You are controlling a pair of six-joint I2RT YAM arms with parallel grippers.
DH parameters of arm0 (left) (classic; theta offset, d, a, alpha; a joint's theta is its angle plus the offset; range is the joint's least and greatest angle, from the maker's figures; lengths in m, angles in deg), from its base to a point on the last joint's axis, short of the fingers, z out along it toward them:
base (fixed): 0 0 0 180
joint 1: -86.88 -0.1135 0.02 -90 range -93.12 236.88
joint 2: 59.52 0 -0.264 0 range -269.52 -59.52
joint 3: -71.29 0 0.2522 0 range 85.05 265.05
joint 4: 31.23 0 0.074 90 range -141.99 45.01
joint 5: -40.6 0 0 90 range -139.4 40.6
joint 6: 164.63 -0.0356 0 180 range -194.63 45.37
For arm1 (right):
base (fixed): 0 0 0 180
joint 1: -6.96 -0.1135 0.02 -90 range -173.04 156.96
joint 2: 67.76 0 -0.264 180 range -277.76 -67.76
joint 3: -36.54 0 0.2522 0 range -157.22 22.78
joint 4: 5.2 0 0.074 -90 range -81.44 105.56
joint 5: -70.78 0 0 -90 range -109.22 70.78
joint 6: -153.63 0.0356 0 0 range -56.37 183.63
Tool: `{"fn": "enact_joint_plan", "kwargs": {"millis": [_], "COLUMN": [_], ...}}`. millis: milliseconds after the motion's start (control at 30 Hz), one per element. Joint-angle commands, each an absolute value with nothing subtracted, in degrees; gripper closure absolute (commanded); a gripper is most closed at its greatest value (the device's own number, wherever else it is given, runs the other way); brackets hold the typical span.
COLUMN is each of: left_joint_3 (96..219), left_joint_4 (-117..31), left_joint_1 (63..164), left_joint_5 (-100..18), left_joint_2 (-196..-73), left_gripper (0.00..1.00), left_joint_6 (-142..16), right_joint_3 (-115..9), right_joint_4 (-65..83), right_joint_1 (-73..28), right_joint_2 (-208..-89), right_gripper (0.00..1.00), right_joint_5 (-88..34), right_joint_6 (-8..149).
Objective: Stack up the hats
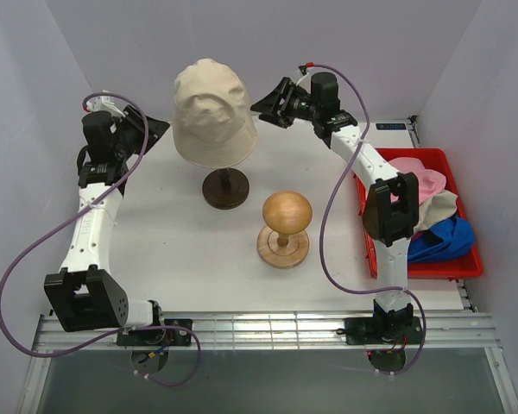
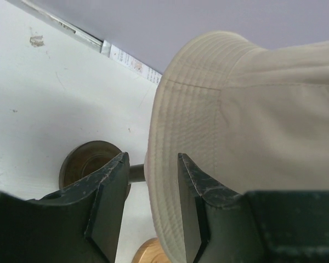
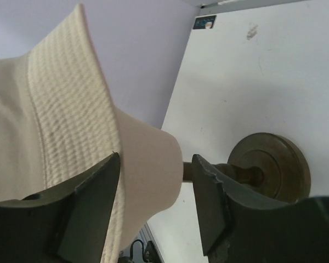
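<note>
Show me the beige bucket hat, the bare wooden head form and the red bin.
beige bucket hat (image 1: 211, 108): top external view, on its crown.
wooden head form (image 1: 287, 211): top external view, on its rounded top.
red bin (image 1: 432, 270): top external view, on its near rim.

No legible text anywhere. Small dark rectangular label (image 3: 204, 22) at far edge of white bench (image 1: 181, 259): pale print, too small to read. White paper strip (image 2: 130, 61) at bench edge by wall: marks blurred, unreadable.
</note>
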State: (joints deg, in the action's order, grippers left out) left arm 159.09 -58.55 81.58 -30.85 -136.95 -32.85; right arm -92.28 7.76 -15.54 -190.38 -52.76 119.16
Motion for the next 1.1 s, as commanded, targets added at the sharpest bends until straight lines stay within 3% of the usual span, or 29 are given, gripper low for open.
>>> {"fn": "enact_joint_plan", "kwargs": {"millis": [0,367,733,1067], "left_joint_3": [163.2,169.6,170.1,168.0], "left_joint_4": [-59.5,-59.8,-56.2,-53.7], "left_joint_1": [80.7,79.7,79.7,79.7], "left_joint_5": [-29.8,-25.0,-14.5,-11.0], "left_joint_2": [-134.1,-135.5,-135.3,-134.5], "left_gripper": [0.48,0.45,0.43,0.42], "left_joint_6": [-33.7,-32.9,-29.9,-27.3], "right_joint_3": [-95.3,-88.2,-60.7,-51.5], "right_joint_4": [16.1,39.5,54.0,52.9], "right_joint_1": [-15.2,-12.8,9.4,22.4], "right_joint_2": [-186.2,-169.7,-144.6,-148.1], "right_gripper": [0.37,0.34,0.32,0.34], "right_joint_5": [-48.9,-31.5,-24.7,-24.9], "right_joint_6": [113.1,97.2,87.7,84.9]}}
